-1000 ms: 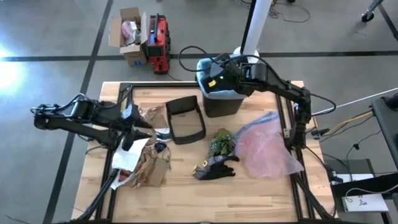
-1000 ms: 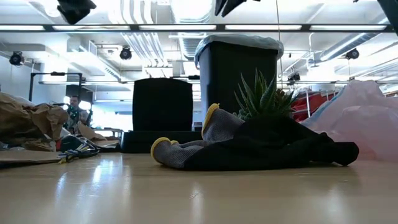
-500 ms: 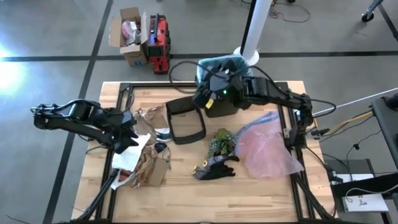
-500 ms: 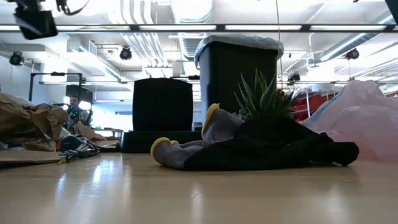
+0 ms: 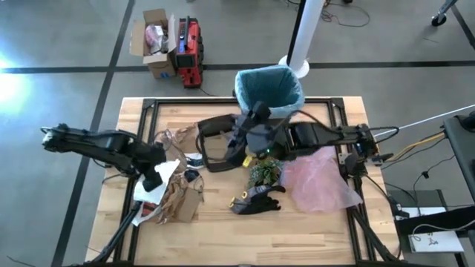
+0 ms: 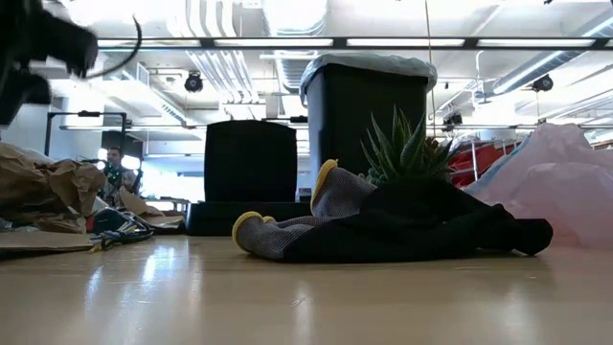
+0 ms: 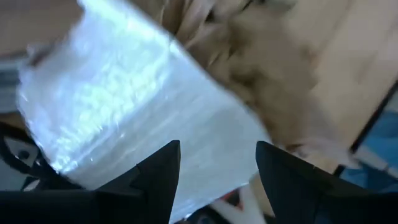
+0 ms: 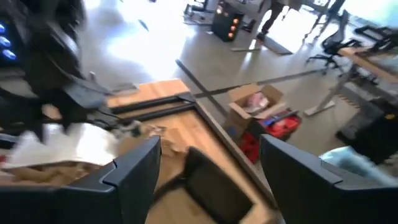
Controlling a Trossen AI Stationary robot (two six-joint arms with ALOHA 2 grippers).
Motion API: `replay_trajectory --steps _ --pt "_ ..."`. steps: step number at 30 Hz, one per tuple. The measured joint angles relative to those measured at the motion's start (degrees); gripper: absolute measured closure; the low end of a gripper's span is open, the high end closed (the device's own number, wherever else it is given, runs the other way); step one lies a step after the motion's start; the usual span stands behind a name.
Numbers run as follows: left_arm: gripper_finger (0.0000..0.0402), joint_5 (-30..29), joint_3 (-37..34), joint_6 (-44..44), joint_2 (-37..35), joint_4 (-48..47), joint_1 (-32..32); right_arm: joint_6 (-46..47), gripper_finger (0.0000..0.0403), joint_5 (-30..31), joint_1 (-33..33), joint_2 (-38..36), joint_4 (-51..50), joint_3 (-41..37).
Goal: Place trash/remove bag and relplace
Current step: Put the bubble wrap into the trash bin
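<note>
The black bin [image 5: 269, 111] stands at the table's far side, lined with the teal bag [image 5: 269, 85], whose rim folds over the bin's edge [image 6: 369, 65]. The trash [image 5: 174, 191], brown paper and white scraps, lies on the table's left part [image 6: 48, 192]. My left gripper [image 5: 152, 178] is open above it, with white sheet [image 7: 137, 106] and brown paper [image 7: 261, 81] in front of its fingers. My right gripper [image 5: 239, 144] reaches left of the bin, open [image 8: 211, 168], above the black lid frame [image 5: 221, 141].
A green plant tuft [image 5: 263, 170], a black-and-yellow glove [image 5: 256, 199] and a pink plastic bag [image 5: 319, 174] lie right of centre. A cardboard box [image 5: 154, 33] and red case [image 5: 191, 44] stand on the floor beyond the far edge. Bare wood shows along the near edge.
My right gripper has swung from above the bin toward the table's left and near side, coming over the black lid frame. My left gripper has moved toward the near edge and lower, over the trash pile. No object has shifted.
</note>
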Motion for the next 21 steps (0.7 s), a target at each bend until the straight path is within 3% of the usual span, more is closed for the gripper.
replay_trajectory --steps 8,16,21 --pt "0.0206 -1.5 -0.5 1.3 4.2 9.2 -3.5 8.5 0.0131 0.0 4.6 2.1 0.1 -1.2" --pt "0.0205 -1.6 -3.8 -2.2 14.7 13.5 -7.5 5.5 0.0123 -0.1 8.3 3.0 -1.1 -1.2" --pt "0.0208 -3.1 -4.3 -3.9 22.5 22.5 -8.1 1.2 0.0129 -0.2 10.6 3.0 -3.6 -1.2"
